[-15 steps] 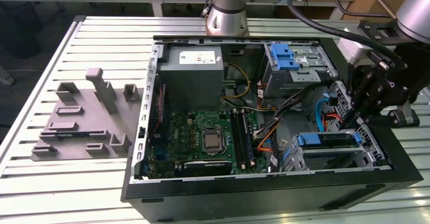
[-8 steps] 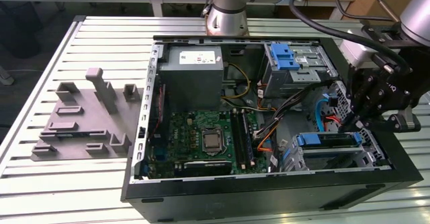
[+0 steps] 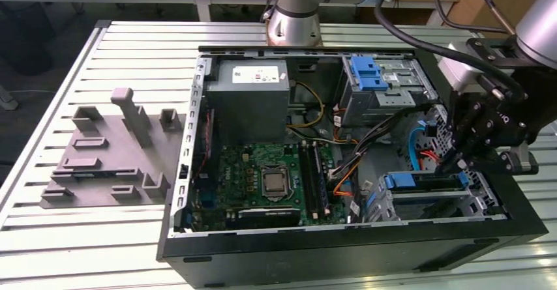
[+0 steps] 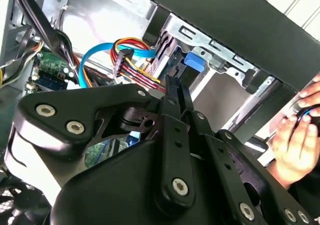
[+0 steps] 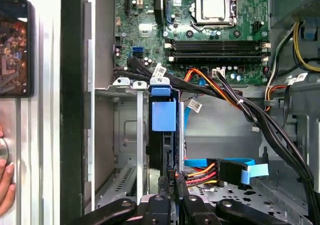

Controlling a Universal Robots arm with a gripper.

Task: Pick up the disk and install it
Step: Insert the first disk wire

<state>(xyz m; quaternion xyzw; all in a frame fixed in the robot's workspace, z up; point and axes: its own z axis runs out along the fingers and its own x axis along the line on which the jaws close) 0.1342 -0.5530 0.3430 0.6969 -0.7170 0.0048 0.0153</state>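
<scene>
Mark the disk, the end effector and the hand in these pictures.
disk (image 5: 163, 116): first wrist view, on its blue carrier tab in the drive cage.
end effector (image 3: 454, 166): exterior view, at the fingertips over the drive cage.
hand (image 4: 295, 140): second wrist view, on the back of the fingers.

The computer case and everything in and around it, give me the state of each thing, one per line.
Computer case: lying on its side, side panel off.
Disk: standing on edge in the metal drive cage.
Gripper: over the drive cage, right above the disk.
Processor socket: bare, no cooler.

Green motherboard (image 3: 261, 176), blue-framed disk (image 5: 163, 116), black case (image 3: 348, 254)
</scene>
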